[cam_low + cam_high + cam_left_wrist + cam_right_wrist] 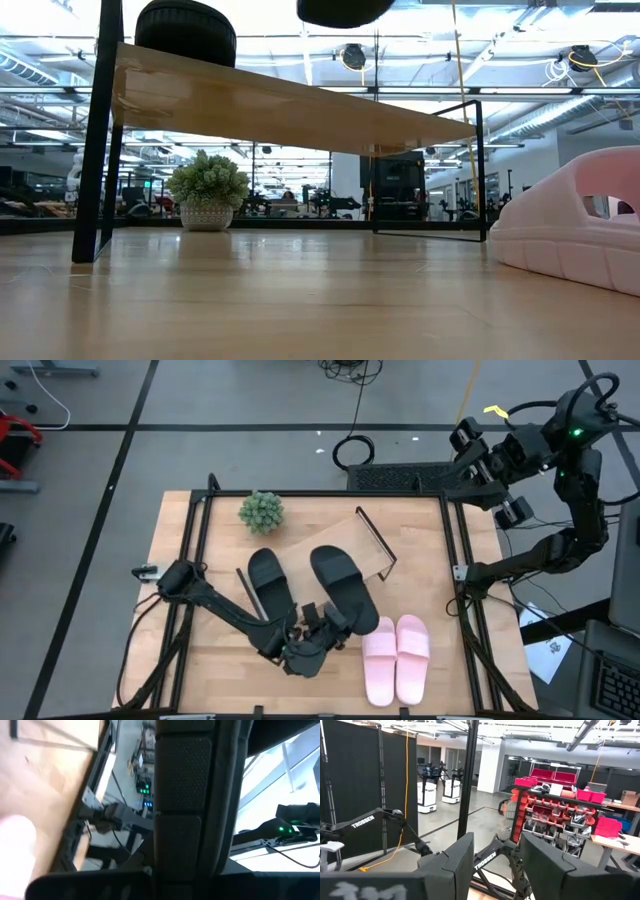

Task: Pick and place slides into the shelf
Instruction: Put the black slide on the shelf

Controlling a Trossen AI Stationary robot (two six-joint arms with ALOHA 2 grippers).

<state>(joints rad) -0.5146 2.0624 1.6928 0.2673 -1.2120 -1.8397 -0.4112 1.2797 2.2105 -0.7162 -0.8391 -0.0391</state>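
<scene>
Left gripper [322, 622] clamped on heel end of one black slide [343, 591], lifted at frame centre w/ toe toward shelf [330, 550]; likely light, flexible foam, so best held by strap/edge; right gripper [478, 448] parked upper right, fingers apart.

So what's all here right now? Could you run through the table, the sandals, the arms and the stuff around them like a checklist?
Surface: light wooden table, inside a black frame.
Job's things: shelf lies angled mid-table. One black slide rests on its left end; the other black slide is at the left gripper. Pink slides sit side by side on the table, right of the arm.
Clutter: small potted plant behind the shelf.
Grippers: left gripper at the black slide's near end, grip unclear; right gripper open, parked beyond the table's far right corner.
Cables: a coiled cable on the floor behind the table.
Surroundings: grey floor; red storage bins in the room.
</scene>
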